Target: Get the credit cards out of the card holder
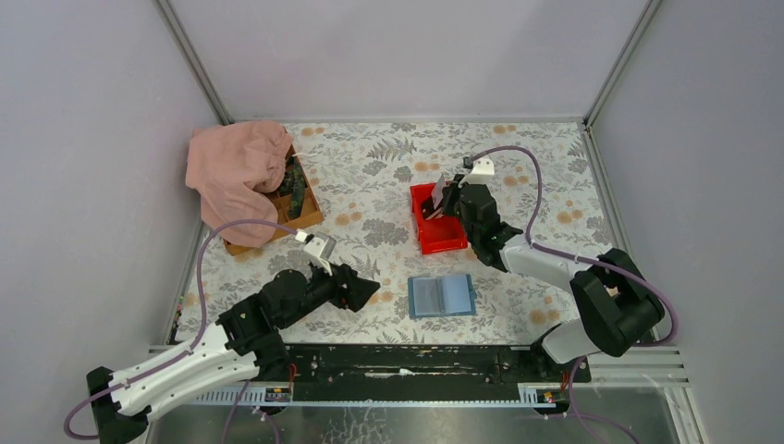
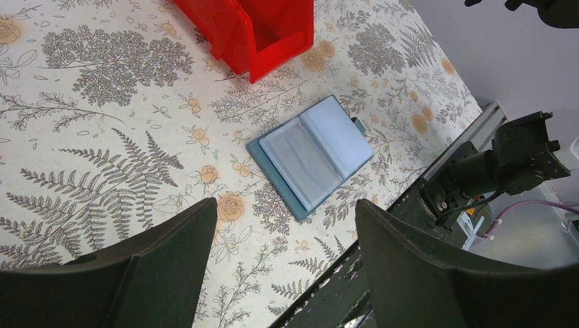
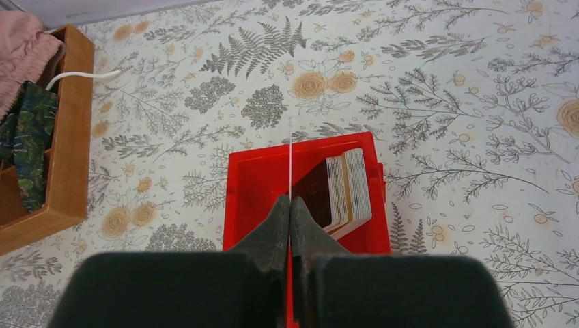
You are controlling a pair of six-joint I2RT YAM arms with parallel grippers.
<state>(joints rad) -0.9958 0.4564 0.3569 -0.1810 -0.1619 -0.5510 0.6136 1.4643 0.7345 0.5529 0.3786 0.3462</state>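
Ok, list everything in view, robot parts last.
card holder: one, blue, lying open near the arm bases
credit cards: several, dark, white, tan, stacked in the bin
card: one, pale, edge-on, pinched over the bin
red bin: one, red, mid-table
wooden box: one, brown, far left
pink cloth: one, pink, draped over the box
patterned fabric: one, dark green, inside the box
tablecloth: one, floral, covering the table
left tool: one, black, open, empty
right tool: one, black, shut on the card
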